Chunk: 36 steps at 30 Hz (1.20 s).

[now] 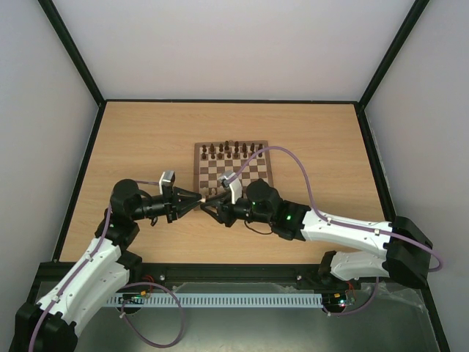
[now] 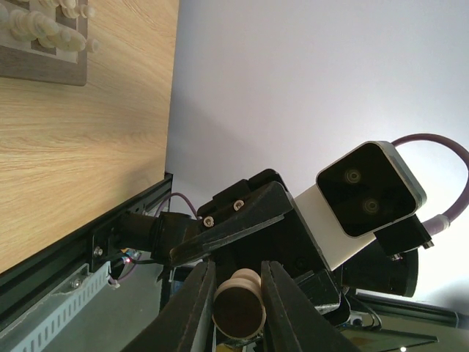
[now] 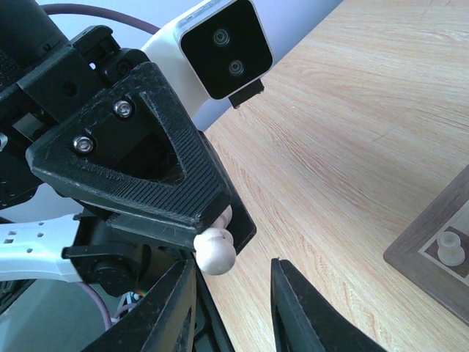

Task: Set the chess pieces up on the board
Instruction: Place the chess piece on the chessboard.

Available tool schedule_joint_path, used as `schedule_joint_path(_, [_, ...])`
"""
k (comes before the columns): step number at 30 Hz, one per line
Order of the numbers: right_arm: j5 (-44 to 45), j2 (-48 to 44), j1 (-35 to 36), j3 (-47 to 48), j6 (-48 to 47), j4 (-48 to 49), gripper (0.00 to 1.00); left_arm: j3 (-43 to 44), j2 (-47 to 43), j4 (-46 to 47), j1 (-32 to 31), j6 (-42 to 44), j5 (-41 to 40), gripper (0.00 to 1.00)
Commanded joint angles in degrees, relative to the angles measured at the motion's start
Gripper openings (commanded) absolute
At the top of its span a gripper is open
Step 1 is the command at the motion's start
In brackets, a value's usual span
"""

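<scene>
My left gripper (image 2: 238, 293) is shut on a pale beige pawn (image 2: 239, 309), whose round base faces the left wrist camera. It holds the pawn in the air just off the board's (image 1: 234, 173) near-left corner. In the right wrist view the pawn's ball head (image 3: 215, 249) sticks out from under the left gripper's black finger (image 3: 146, 169). My right gripper (image 3: 231, 293) is open; the head sits between its fingers, close to the left one, with a clear gap to the other. Dark pieces (image 1: 229, 150) line the board's far rows.
Pale pieces (image 2: 51, 26) stand on the board's edge (image 2: 37, 66) at the top left of the left wrist view. A pale rook (image 3: 448, 249) stands on a square near the board's border (image 3: 418, 268). Bare wooden tabletop (image 1: 146, 139) surrounds the board.
</scene>
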Motion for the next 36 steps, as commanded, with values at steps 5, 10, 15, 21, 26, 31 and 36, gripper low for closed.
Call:
schedule_joint_path(5, [-0.9, -0.8, -1.0, 2.8, -1.3, 2.5, 0.3, -0.6, -0.7, -0.4, 0.4, 1.1, 0.7, 0.02])
schedule_joint_path(10, [-1.3, -0.5, -1.2, 3.2, -1.6, 2.5, 0.29, -0.7, -0.9, -1.0, 0.3, 1.6, 0.7, 0.02])
schedule_joint_path(15, [-2.4, 0.5, -1.1, 3.9, -1.5, 2.3, 0.25, -0.7, -0.8, -0.7, 0.3, 1.4, 0.7, 0.02])
schedule_joint_path(21, [-2.9, 1.0, -1.2, 4.1, -1.5, 2.2, 0.24, -0.7, -0.4, -0.3, 0.3, 1.3, 0.7, 0.03])
schedule_joint_path(26, [-3.5, 1.5, -1.2, 3.8, -1.3, 2.2, 0.24, -0.6, 0.0, 0.6, 0.3, 1.0, 0.7, 0.03])
schedule_joint_path(31, [-3.5, 1.3, -1.2, 3.3, -1.2, 2.4, 0.12, -0.7, 0.5, 0.9, 0.3, 1.0, 0.7, 0.03])
schedule_joint_path(36, [-3.4, 1.3, -1.2, 3.2, -1.3, 2.1, 0.08, -0.6, 0.7, 1.7, 0.3, 0.6, 0.5, 0.03])
